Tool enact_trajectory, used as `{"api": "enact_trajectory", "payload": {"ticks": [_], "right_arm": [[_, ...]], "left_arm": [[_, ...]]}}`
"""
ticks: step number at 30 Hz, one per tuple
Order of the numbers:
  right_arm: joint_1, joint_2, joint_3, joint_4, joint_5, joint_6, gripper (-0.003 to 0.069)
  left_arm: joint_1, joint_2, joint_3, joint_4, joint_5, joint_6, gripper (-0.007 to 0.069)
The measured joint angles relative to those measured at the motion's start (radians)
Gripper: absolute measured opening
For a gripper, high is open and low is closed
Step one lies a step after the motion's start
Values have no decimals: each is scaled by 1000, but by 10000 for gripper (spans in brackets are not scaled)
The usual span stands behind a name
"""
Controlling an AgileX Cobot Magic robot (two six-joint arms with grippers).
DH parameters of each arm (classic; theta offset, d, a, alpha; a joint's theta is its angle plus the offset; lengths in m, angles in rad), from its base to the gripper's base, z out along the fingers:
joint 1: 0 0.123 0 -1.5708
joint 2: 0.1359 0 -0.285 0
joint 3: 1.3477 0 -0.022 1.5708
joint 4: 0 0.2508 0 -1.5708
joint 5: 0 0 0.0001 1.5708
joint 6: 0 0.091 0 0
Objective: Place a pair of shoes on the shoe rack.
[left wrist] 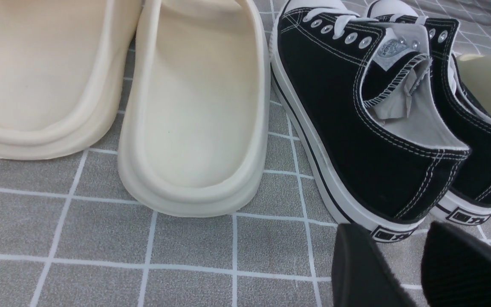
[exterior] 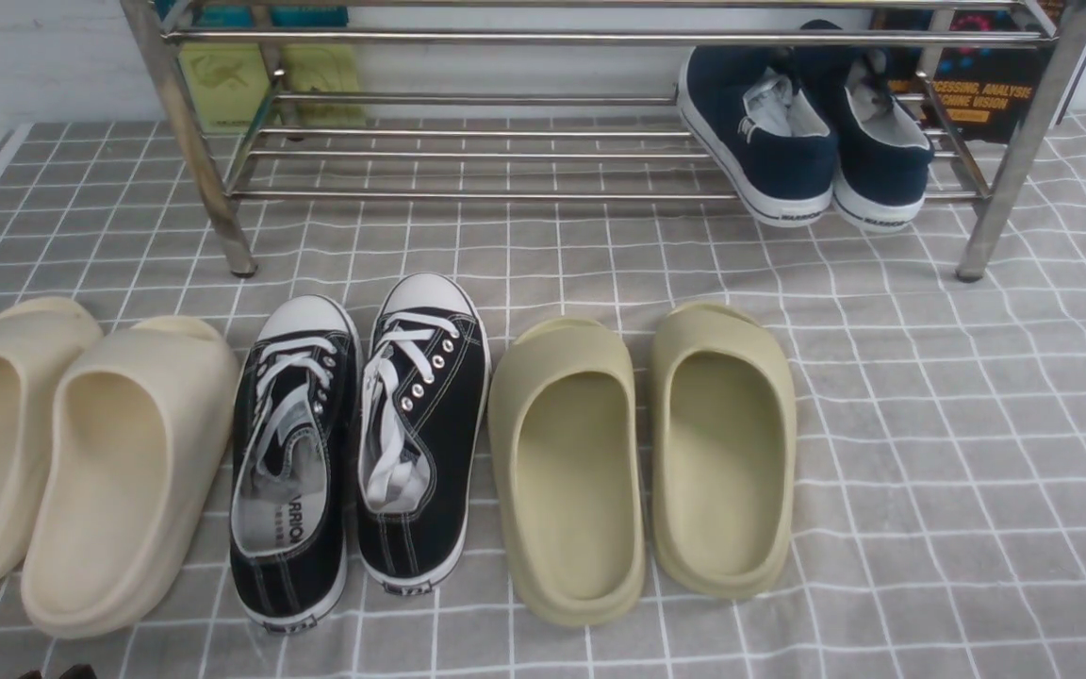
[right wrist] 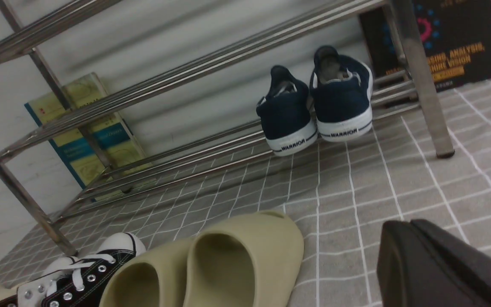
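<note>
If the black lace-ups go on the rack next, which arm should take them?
Left, probably. The left gripper hangs open just behind the heels of the black lace-up sneakers. The right gripper is shut, over bare cloth beside the olive slides, facing the navy slip-ons already on the shoe rack.

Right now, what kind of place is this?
Likely a staged shoe-storage setup indoors: a metal shoe rack holding the navy shoes, other pairs lined up on a grey checked cloth, books behind.
</note>
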Motion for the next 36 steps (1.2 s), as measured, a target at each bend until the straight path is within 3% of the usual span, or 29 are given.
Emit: {"api": "enact_trajectory", "payload": {"ticks": [11,19,26,30,32,34,36], "right_arm": [[-15,-43,0,-101,87,49,22],[-125,-82,0,-20,114,50,29],[-139,-82,0,12,121,37,34],[-176,-82,0,177,165,-225,34],[-188,-82,0,227,179,-285,36],[-216,-82,0,343,261,-491,36],[-225,-82,0,354,331,-597,36]], "left_arm": [[0,0,0,0,0,0,239],[0,0,0,0,0,0,239],[0,0,0,0,0,0,239],[0,0,0,0,0,0,239],[0,0,0,0,0,0,239],[0,0,0,0,0,0,239],[0,0,0,0,0,0,239]]}}
